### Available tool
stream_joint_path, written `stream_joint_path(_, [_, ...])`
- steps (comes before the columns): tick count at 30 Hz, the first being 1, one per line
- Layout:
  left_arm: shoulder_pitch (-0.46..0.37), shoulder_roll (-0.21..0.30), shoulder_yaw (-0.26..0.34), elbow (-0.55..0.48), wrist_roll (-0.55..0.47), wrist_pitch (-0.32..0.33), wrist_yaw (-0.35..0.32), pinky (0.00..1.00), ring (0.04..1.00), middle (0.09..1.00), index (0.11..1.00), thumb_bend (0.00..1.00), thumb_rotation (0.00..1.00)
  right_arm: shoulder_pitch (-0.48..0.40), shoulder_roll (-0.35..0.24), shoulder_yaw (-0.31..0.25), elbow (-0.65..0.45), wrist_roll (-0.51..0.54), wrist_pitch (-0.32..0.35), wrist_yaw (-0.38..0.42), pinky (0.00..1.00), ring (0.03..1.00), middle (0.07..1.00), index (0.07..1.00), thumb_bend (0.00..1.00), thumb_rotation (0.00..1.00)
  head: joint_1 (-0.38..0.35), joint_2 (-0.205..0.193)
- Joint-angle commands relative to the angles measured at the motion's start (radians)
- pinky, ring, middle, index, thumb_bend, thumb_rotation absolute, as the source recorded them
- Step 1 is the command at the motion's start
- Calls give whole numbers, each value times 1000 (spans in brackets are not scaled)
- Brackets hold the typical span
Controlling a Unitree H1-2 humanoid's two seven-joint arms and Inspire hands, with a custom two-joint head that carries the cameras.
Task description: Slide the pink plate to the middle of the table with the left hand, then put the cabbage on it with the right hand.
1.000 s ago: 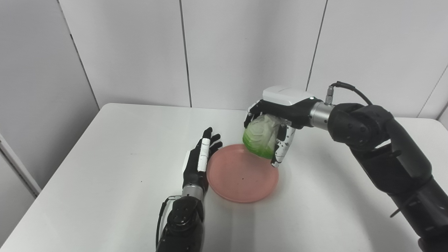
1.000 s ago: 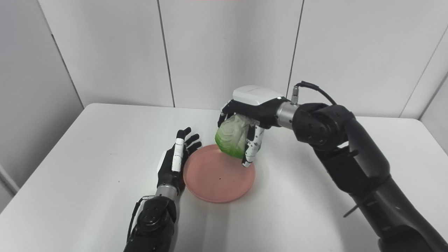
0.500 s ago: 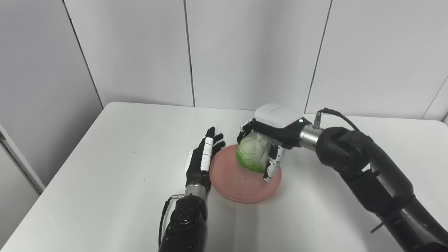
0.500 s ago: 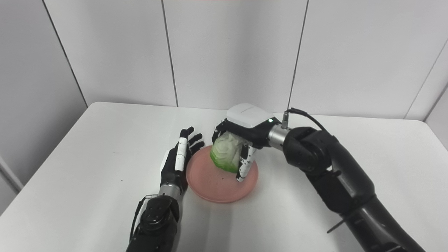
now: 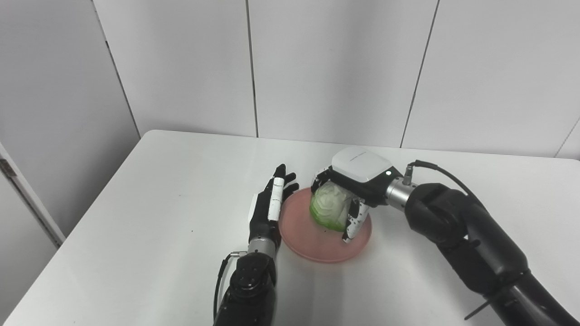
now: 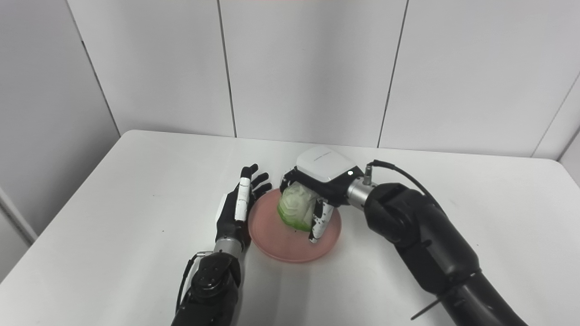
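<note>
Pink plate: the pink plate [image 5: 317,244] is seen lying flat on the white counter [image 5: 149,213], about midway between the counter's left and right edges and somewhat toward the near side.

Cabbage: the cabbage [image 5: 330,207] is held over the far half of the plate, pale on top and greener at its lower edge. Its underside is seen at or just above the plate's surface; whether contact is made cannot be told.

Right hand: the right hand [image 5: 351,185] is clamped on the cabbage from above, its white back plate turned upward. The fingers [image 5: 352,222] on the cabbage's right side are pointed down, with their tips reaching the plate's right part. The black forearm is brought in from the near right, and a cable is looped above the wrist.

Left hand: the left hand [image 5: 269,209] is set on edge on the counter just left of the plate, the fingers stretched out straight and slightly spread toward the far side, nothing being gripped. The palm side is faced toward the plate's left rim; it lies right beside the rim, and touching cannot be confirmed.

Surroundings: grey wall panels [image 5: 335,68] are seen behind the counter's far edge.
</note>
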Motion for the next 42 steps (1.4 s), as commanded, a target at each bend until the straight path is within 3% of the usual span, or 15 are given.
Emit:
stream_joint_path(1, [-23, -15, -9, -10, 2, 13, 5, 867, 841, 864, 897, 864, 981, -35, 11, -4, 8, -24, -38, -77, 380, 450, 494, 481, 527, 0, 3, 2])
stream_joint_path(10, [-19, -23, -7, -7, 3, 7, 6, 864, 838, 866, 897, 858, 986, -29, 33, 9, 91, -61, -73, -178, 359, 428, 476, 487, 530, 0, 8, 6])
stream_joint_path(15, [-17, -24, -4, -6, -3, -3, 1, 863, 872, 874, 895, 855, 982, -21, 37, 10, 109, -60, -50, -169, 395, 488, 496, 486, 529, 7, 4, 7])
stream_joint_path(16, [-16, -23, -4, -5, -4, -4, 0, 862, 871, 875, 895, 854, 981, -20, 36, 11, 106, -64, -42, -163, 424, 509, 537, 490, 526, 80, 4, 7])
stream_joint_path(17, [-16, -22, -3, -5, -5, -5, -1, 861, 863, 875, 896, 855, 980, -19, 34, 13, 102, -70, -32, -153, 560, 600, 606, 588, 807, 245, 2, 8])
stream_joint_path(18, [-16, -22, -3, -5, -7, -6, -3, 859, 859, 875, 897, 854, 978, -19, 31, 13, 93, -74, -16, -134, 694, 688, 667, 647, 922, 338, 2, 8])
stream_joint_path(19, [-15, -21, -3, -5, -8, -7, -5, 859, 858, 875, 897, 853, 977, -19, 29, 12, 81, -77, -2, -112, 765, 733, 700, 672, 951, 375, 1, 9])
stream_joint_path(20, [-15, -20, -3, -5, -8, -8, -6, 857, 853, 875, 899, 853, 978, -19, 28, 11, 72, -78, 8, -94, 897, 814, 765, 716, 981, 440, 1, 9])
stream_joint_path(22, [-14, -18, -3, -7, -5, -5, -4, 839, 846, 870, 894, 853, 980, -19, 26, 8, 60, -78, 21, -68, 987, 885, 839, 758, 999, 502, -4, 9])
stream_joint_path(29, [-16, -13, -6, -8, 1, -2, -3, 811, 828, 863, 893, 845, 990, -37, 19, -8, 19, -33, 52, 49, 1000, 969, 913, 807, 1000, 562, -19, 8])
stream_joint_path(36, [-24, -10, -7, 9, 1, -9, -5, 850, 829, 860, 895, 856, 988, -64, 6, -41, -41, 18, 91, 164, 1000, 1000, 952, 836, 1000, 627, -35, 1])
stream_joint_path(42, [-25, -11, -1, 13, -20, -17, -18, 884, 847, 869, 895, 865, 963, -93, -20, -73, -95, 26, 95, 196, 1000, 1000, 950, 850, 1000, 628, -47, 0])
